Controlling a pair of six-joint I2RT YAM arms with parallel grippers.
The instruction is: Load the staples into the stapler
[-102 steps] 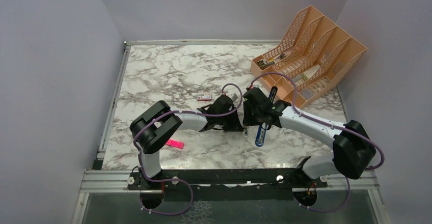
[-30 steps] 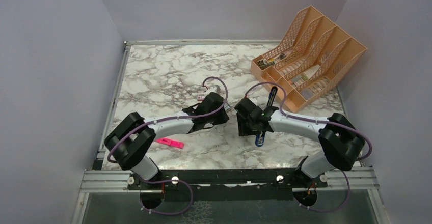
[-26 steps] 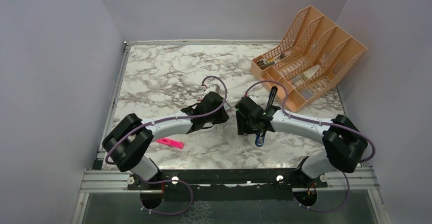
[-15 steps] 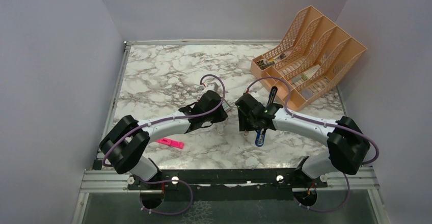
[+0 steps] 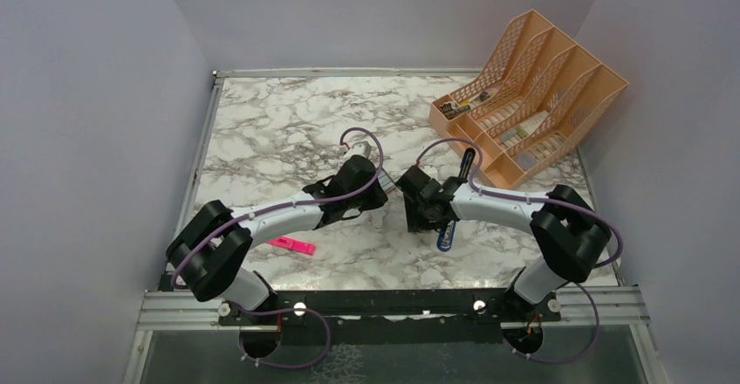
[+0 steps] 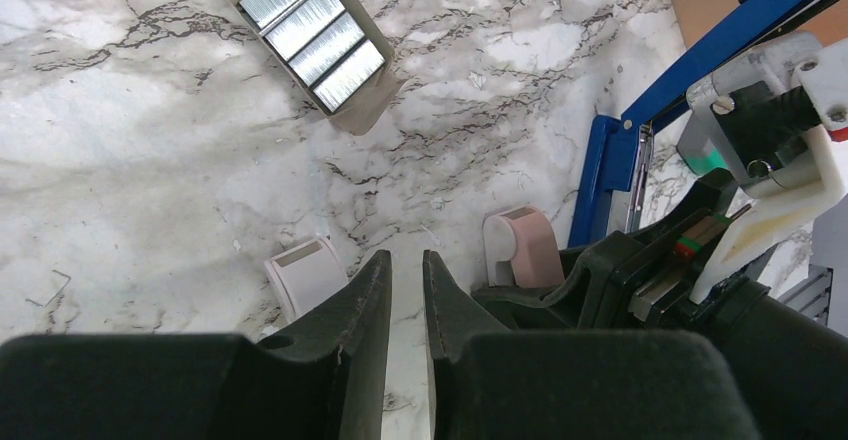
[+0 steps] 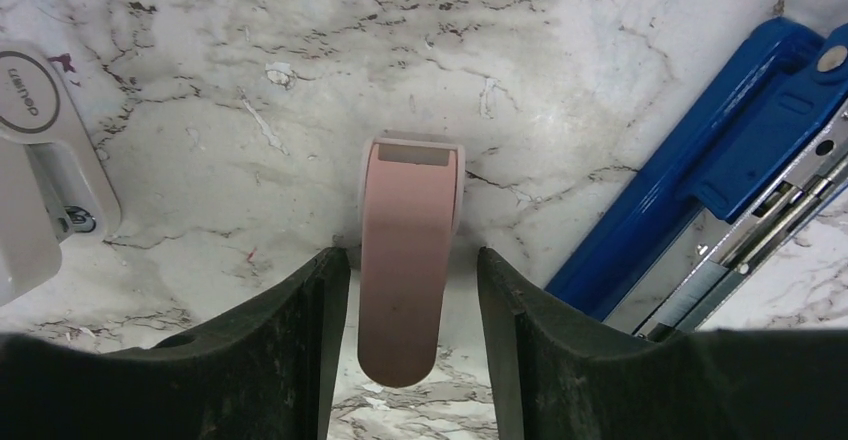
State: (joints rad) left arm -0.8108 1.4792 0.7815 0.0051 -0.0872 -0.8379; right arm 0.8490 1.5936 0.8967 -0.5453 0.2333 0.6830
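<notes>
At the table's (image 5: 279,122) far right corner, the organizer (image 5: 524,96). In front of that, right of centre, the stapler (image 5: 446,236), lying open, far end near the organizer. Just left of the stapler, the right gripper (image 7: 410,255); left of that, close beside, the left gripper (image 6: 406,260). Behind the left gripper, the box (image 6: 368,118), with staples (image 6: 300,25) inside in side-by-side rows; apparently apart from the stapler, though mostly hidden from above. Near the front left, beside the left arm, the highlighter (image 5: 292,245), flat on the table, well apart from the rest.
</notes>
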